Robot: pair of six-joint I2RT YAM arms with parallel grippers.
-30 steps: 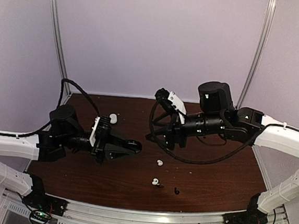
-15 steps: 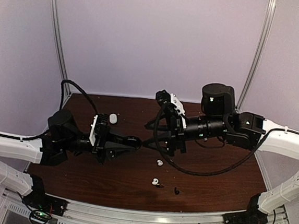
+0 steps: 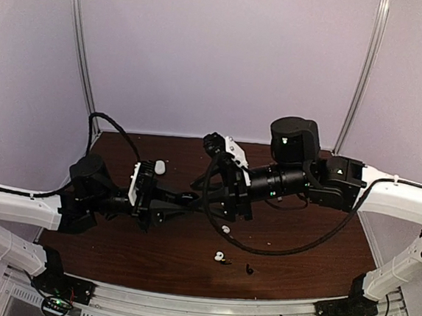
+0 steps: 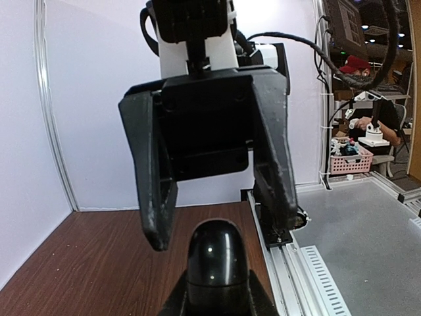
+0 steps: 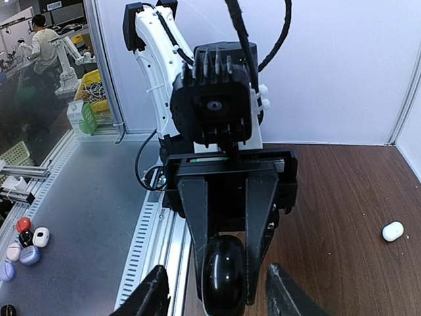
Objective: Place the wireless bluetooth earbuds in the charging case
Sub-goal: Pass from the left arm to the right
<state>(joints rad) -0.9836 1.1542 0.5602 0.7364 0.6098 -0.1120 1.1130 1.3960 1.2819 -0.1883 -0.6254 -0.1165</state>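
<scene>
You are pinching the black charging case (image 4: 215, 257) in your left gripper (image 5: 227, 296) above the table (image 3: 299, 247), your right gripper (image 4: 222, 225) facing it spread and empty, probably needing a lid grip next, the 4 earbuds (image 3: 225, 229) lying loose below.

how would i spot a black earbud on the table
On the dark brown wooden table, look near the front edge. A small glossy white earbud lies there; the tiny black stemmed earbud sits just right of it, one of two dark buds.
</scene>
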